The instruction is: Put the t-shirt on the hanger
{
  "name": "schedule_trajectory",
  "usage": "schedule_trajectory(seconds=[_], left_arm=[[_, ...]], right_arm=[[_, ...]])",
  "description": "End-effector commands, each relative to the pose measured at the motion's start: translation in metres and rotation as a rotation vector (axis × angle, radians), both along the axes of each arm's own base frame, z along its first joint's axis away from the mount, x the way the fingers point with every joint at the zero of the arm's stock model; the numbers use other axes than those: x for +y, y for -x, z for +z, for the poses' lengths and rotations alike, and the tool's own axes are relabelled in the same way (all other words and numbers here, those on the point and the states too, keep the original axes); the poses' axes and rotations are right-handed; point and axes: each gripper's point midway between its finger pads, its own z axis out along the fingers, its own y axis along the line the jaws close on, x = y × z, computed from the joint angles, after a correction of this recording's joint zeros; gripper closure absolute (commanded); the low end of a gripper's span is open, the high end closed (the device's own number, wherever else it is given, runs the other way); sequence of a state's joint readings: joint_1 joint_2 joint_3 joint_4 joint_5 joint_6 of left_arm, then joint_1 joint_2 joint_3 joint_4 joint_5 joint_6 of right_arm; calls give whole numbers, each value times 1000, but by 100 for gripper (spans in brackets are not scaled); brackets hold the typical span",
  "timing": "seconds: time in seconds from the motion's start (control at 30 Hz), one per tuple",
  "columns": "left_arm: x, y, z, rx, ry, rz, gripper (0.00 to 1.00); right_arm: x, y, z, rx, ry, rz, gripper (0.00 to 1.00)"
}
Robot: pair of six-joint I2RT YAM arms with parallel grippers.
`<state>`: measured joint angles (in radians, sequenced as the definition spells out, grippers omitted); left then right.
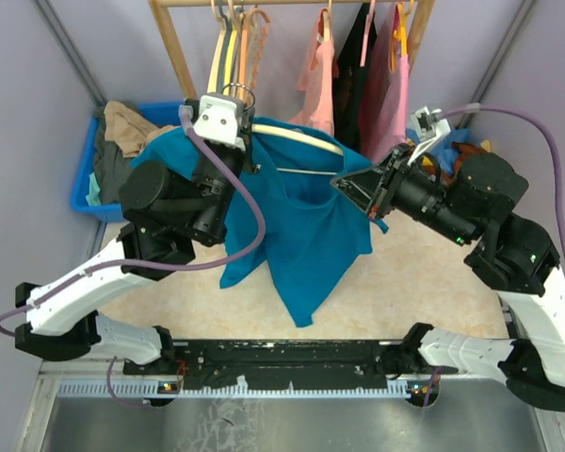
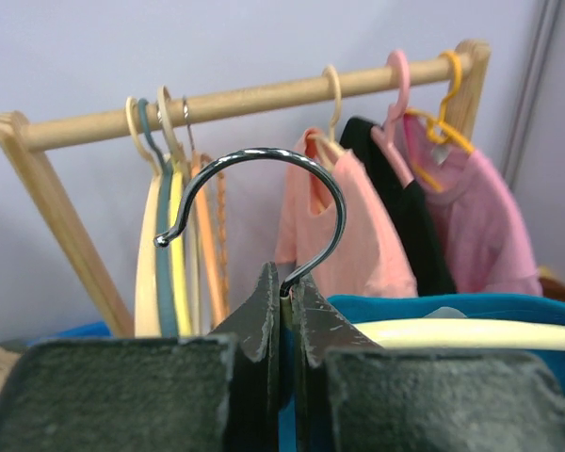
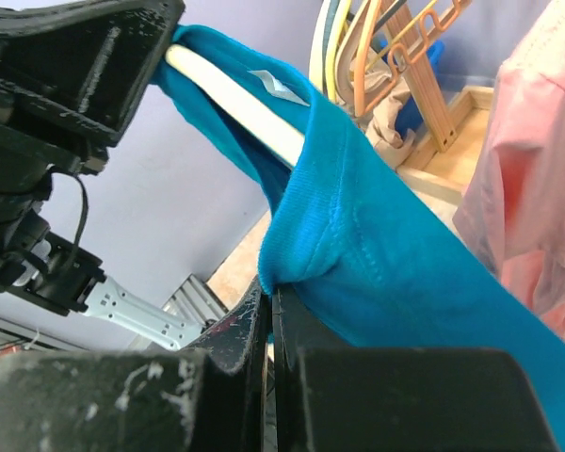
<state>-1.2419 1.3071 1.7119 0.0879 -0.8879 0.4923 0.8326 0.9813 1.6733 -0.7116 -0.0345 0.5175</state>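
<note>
Lilac walls [image 1: 19, 94] enclose a beige surface [image 1: 405, 282], with a wooden rack [image 1: 179, 52] and a blue bin [image 1: 83, 184] behind. The left hand [image 2: 284, 292] clamps the hanger [image 1: 297, 137] below its hook; the right hand [image 3: 268, 301] pinches the t-shirt [image 1: 301, 235].

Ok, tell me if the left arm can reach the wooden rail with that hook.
Probably yes: the left gripper is shut on the hanger under its free-standing hook, and the rail ahead has a bare stretch. The right gripper pinching the t-shirt could hold it back.
</note>
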Motion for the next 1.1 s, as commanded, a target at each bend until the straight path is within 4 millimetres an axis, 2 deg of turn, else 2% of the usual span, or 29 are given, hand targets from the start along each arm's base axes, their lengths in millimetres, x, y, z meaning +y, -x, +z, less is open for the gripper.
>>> schedule_trajectory(seconds=[0.0, 0.1, 0.2, 0.37, 0.5, 0.63, 0.73, 0.83, 1.07], left_arm=[[-10, 15, 34, -30, 138, -116, 100], [-23, 19, 23, 26, 108, -167, 100], [-30, 25, -2, 106, 68, -207, 100], [-30, 34, -54, 234, -7, -246, 100], [-29, 42, -85, 320, -66, -282, 100], [-31, 52, -114, 388, -110, -337, 100], [-32, 57, -128, 396, -98, -364, 100], [-33, 60, -136, 380, -34, -395, 100], [-31, 64, -148, 365, 90, -430, 100]], right_arm=[[0, -3, 18, -50, 8, 0, 100], [4, -1, 12, -31, 36, 24, 100], [7, 3, -5, 3, 64, 53, 100], [7, 19, -48, 81, 101, 116, 99], [5, 29, -87, 147, 143, 149, 96], [2, 36, -110, 182, 171, 167, 99], [8, 41, -117, 195, 176, 213, 99], [20, 43, -113, 185, 159, 274, 99], [44, 28, -97, 168, 177, 318, 99]])
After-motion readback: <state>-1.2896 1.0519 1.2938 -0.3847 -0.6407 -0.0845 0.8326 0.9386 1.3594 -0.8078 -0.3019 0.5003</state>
